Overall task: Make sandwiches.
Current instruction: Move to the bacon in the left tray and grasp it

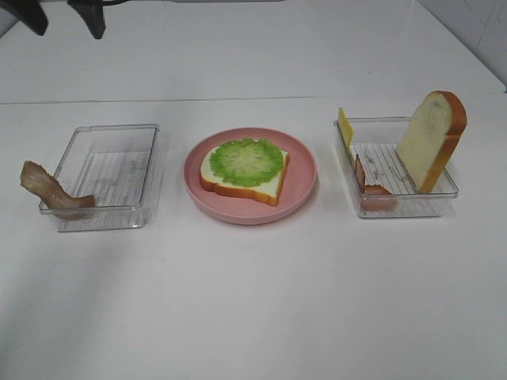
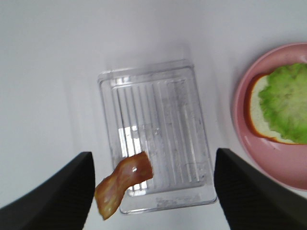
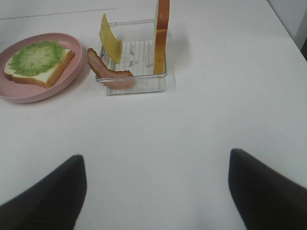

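A white bread slice topped with ruffled green lettuce lies on the pink plate. One brown bacon strip hangs over the front left corner of the left clear tray. The right clear tray holds a second bread slice standing on edge, a yellow cheese square leaning on its far left wall, and another bacon strip. My left gripper is open, high above the left tray. My right gripper is open over bare table, short of the right tray.
The white table stretches in front of the trays and plate. Two dark fingers show at the top left of the exterior view. The table's far edge and a wall lie at the back right.
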Motion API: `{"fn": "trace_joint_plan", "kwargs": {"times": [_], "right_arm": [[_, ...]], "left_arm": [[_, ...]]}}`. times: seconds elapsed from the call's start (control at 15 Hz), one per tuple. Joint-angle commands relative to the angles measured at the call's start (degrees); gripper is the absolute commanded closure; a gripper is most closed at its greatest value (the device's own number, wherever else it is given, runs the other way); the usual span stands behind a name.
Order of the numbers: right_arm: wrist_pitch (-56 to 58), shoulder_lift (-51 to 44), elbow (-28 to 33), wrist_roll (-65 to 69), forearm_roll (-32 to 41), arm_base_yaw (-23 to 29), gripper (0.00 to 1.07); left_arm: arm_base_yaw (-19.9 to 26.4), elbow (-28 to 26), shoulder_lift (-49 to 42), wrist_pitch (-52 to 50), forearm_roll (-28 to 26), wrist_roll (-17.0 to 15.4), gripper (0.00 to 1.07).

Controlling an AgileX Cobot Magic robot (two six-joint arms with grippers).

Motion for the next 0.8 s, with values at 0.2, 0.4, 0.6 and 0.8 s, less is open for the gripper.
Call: {"fn": "trace_joint_plan", "kwargs": {"times": [0.2, 0.4, 0.6, 0.8], "right_arm": [[-0.23, -0.74, 0.17, 0.52, -0.06, -0.17, 0.31], [-0.23, -0.74, 0.17, 0.52, -0.06, -0.17, 0.31], [-0.23, -0.74, 0.17, 0.52, -0.06, -0.17, 0.31], [-0.23, -0.74, 0.17, 0.52, -0.06, -0.17, 0.31]], "left_arm": [[4.53, 11.92, -6.02, 4.35, 0.17, -1.83, 0.4], [6.76, 19.37, -6.99, 4.24, 0.17, -2.01, 0.4], [8.14, 27.5, -6.42, 0.4, 0.17, -3.09, 0.4], [8.14, 28.42, -4.3, -1.43, -0.34, -3.15, 0.4]]}}
